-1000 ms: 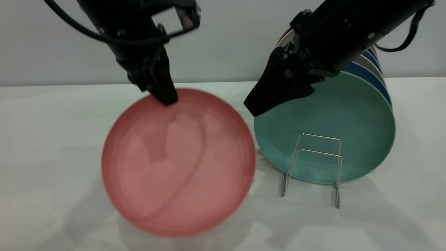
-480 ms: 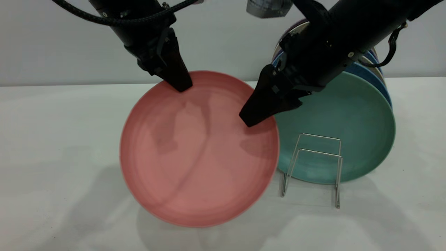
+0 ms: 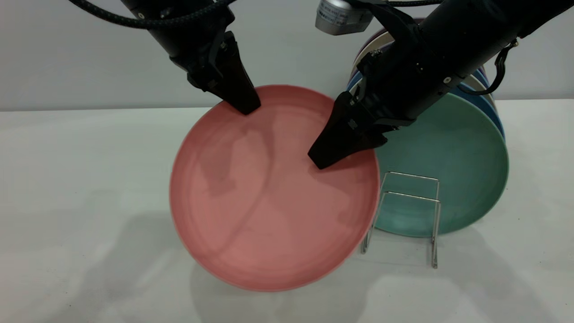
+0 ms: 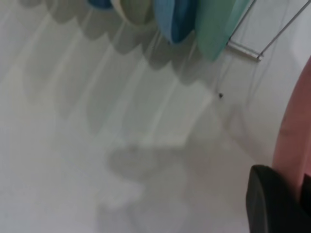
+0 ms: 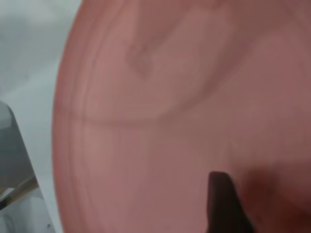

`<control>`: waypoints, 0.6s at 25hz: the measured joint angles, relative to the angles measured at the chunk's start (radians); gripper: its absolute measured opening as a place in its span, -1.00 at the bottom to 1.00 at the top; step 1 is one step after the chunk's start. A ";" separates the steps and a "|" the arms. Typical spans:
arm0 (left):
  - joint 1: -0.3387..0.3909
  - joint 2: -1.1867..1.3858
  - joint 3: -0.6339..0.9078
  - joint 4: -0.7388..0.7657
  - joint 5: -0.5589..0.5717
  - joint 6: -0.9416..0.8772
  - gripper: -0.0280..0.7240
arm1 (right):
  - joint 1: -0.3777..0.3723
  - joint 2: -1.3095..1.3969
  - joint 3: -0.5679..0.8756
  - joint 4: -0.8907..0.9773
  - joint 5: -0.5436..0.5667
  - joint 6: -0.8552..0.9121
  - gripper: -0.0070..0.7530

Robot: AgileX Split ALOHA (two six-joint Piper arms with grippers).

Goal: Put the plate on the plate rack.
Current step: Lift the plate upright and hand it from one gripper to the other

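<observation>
left gripper (image 3: 245,106) jaws clamped on the plate (image 3: 269,202) rim — plate tilted.

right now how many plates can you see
At least 5: the pink plate held by the left gripper, a teal plate standing at the rack, and blue, cream and dark edges behind; some may be hidden.

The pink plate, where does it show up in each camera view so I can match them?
Exterior view: pink plate, centre, top rim held by the left end effector.
Left wrist view: rim strip along one edge.
Right wrist view: fills the frame.
Shared landmark: the plate itself.
</observation>
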 joint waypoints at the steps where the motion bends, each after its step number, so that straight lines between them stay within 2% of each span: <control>1: 0.000 0.000 0.000 -0.006 0.000 0.002 -0.88 | 0.000 0.000 0.000 0.000 0.000 0.000 0.05; 7: 0.000 -0.001 0.001 -0.007 0.025 0.011 -0.87 | 0.000 0.001 0.000 0.005 -0.024 0.008 -0.64; 15: 0.000 -0.003 0.001 -0.002 0.029 0.011 -0.85 | -0.001 0.003 0.000 0.011 -0.034 0.018 -0.69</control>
